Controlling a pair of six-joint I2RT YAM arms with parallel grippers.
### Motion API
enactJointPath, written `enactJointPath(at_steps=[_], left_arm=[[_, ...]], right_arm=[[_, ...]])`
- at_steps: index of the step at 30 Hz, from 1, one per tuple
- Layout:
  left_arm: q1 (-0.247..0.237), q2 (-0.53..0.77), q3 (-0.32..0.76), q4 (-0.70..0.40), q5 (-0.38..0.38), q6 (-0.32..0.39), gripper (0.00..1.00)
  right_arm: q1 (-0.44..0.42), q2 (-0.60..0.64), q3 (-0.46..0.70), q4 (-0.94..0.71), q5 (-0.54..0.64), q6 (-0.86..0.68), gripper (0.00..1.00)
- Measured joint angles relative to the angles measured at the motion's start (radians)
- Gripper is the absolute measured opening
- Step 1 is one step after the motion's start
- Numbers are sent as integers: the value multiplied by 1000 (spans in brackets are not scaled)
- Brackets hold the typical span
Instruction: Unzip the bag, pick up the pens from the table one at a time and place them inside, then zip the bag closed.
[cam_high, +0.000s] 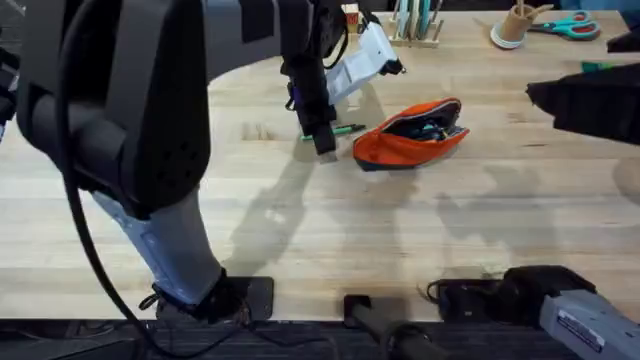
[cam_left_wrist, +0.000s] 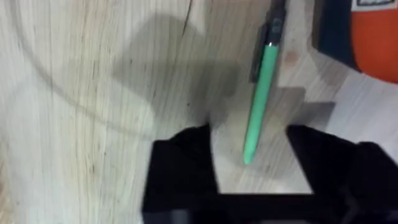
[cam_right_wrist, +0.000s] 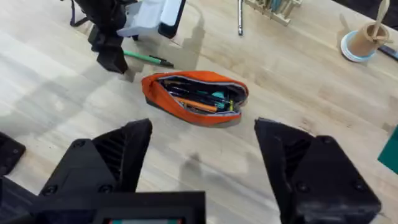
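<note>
The orange bag (cam_high: 410, 135) lies unzipped on the table (cam_high: 300, 230), with several pens showing inside its mouth (cam_right_wrist: 196, 99). A thin green pen (cam_high: 340, 129) rests on the wood just left of the bag. My left gripper (cam_high: 325, 140) is lowered over the pen's left end and stands open. In the left wrist view the pen (cam_left_wrist: 261, 93) has its tip between the two black fingers (cam_left_wrist: 180, 168), untouched. My right gripper (cam_right_wrist: 202, 127) hovers open high to the right of the bag, empty. A slim silver-grey pen (cam_right_wrist: 240, 17) lies farther back.
Along the table's back edge stand a wooden rack (cam_high: 415, 25), a paper cup (cam_high: 515, 25) and teal-handled scissors (cam_high: 570, 25). The right arm (cam_high: 590, 100) hangs dark at the right. Bare wood stretches in front of the bag.
</note>
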Motion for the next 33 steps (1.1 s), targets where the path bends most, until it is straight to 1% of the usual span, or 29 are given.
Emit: enactJointPath(at_steps=[3, 6, 7, 8, 9, 17, 20, 23, 29, 33], left_arm=[[3, 0, 0, -8, -6, -8, 538], [5, 0, 0, -21, -7, -18, 273], [5, 0, 0, -28, -2, -22, 170], [5, 0, 0, -35, 5, -22, 94], [5, 0, 0, -38, 5, -22, 59], [5, 0, 0, -37, 8, -26, 47], [5, 0, 0, -34, 9, -41, 44], [5, 0, 0, -30, 8, -70, 43], [5, 0, 4, -27, 7, -152, 42], [5, 18, 34, -48, 7, -193, 41]], right_arm=[[0, 3, 0, 0, 0, 0, 996], [0, 10, 0, 0, 0, 0, 997], [0, 13, 0, 0, 0, 0, 997], [0, 16, 0, 0, 0, 0, 997], [0, 20, 0, 0, 0, 0, 996], [0, 22, 0, 0, 0, 0, 997], [0, 22, 0, 0, 0, 0, 998], [0, 22, 0, 0, 0, 0, 997], [0, 22, 0, 0, 0, 0, 998], [0, 22, 0, 0, 0, 0, 997]])
